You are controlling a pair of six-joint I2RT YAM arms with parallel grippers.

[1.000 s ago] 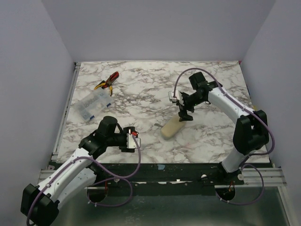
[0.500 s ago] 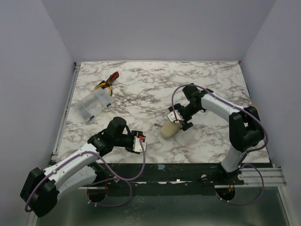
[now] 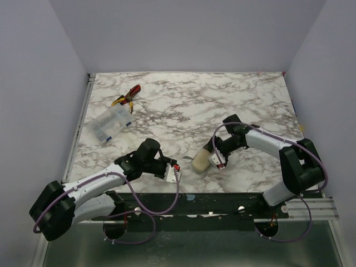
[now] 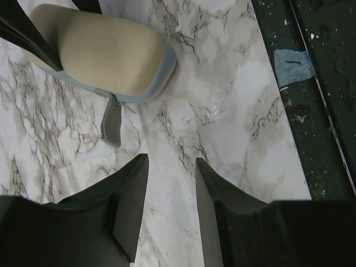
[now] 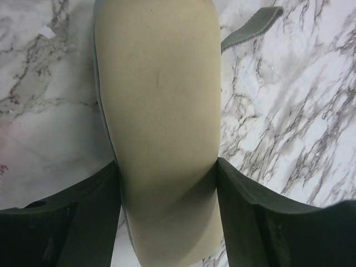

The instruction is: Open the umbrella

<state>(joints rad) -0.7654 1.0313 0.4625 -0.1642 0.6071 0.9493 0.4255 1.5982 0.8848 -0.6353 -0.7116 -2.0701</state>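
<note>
**Fig.** Right claw (image 5: 167, 167), at lower centre of its wrist view, clamped across the cream sleeve (image 3: 201, 161). Left claw (image 4: 171, 167) stood apart and empty beside the sleeve's trimmed end. No umbrella showed; it was presumably inside. Best practice: pin the sleeve firmly, then draw the grey strap (image 4: 113, 122).

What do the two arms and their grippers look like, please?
The left arm and right arm have white shells with bulky black joints. A thin lilac cable loops loosely along each. The left gripper and right gripper each have two matte black, wedge-shaped fingers that taper to blunt tips.
</note>
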